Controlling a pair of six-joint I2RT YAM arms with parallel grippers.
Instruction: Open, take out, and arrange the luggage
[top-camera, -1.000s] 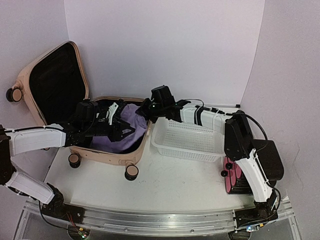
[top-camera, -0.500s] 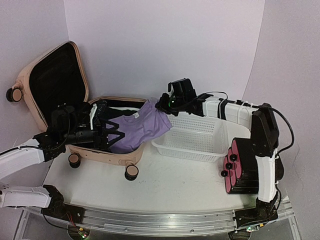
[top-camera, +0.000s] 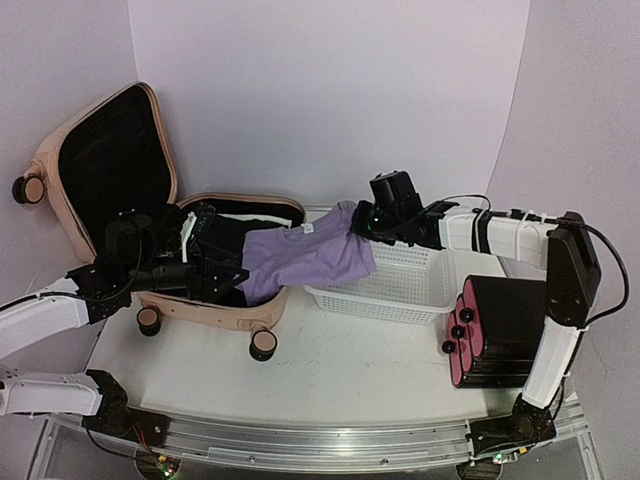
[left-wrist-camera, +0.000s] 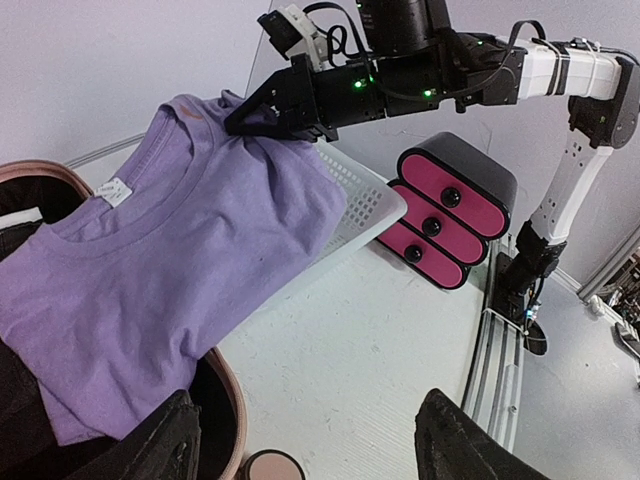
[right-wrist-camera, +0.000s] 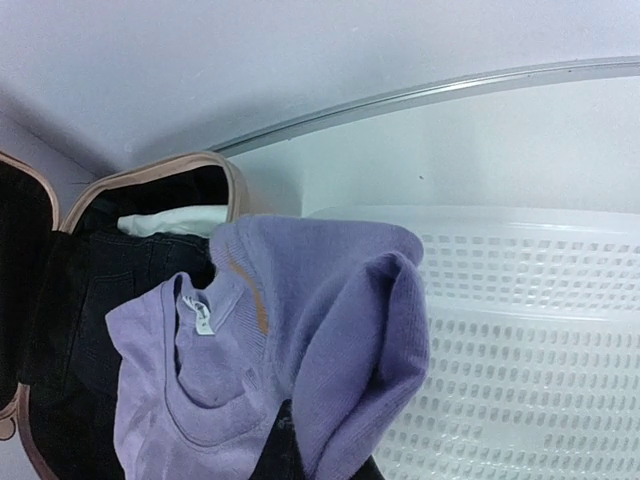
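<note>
The luggage (top-camera: 100, 160) is a pale pink suitcase lying open at the left, lid raised, black lining showing. A purple shirt (top-camera: 305, 255) stretches from its lower half (top-camera: 215, 312) over the rim of the white mesh basket (top-camera: 400, 285). My right gripper (top-camera: 358, 222) is shut on the shirt's shoulder above the basket's left edge; in the right wrist view the cloth (right-wrist-camera: 320, 330) bunches over the jaws (right-wrist-camera: 300, 455). My left gripper (top-camera: 225, 272) is open over the suitcase's front part, holding nothing; its fingers (left-wrist-camera: 150, 445) frame bare table and the shirt (left-wrist-camera: 170, 270).
Dark clothes (right-wrist-camera: 110, 300) and a white item (right-wrist-camera: 170, 220) lie in the suitcase. A black block with pink faces (top-camera: 495, 330) stands at the right, beside the basket. One suitcase wheel (top-camera: 263, 343) sits at the front corner. Purple walls close in the back and sides.
My right gripper has carried the shirt's shoulder to the right, up to the basket. My left gripper has opened, let go of the shirt and drawn back to the left.
</note>
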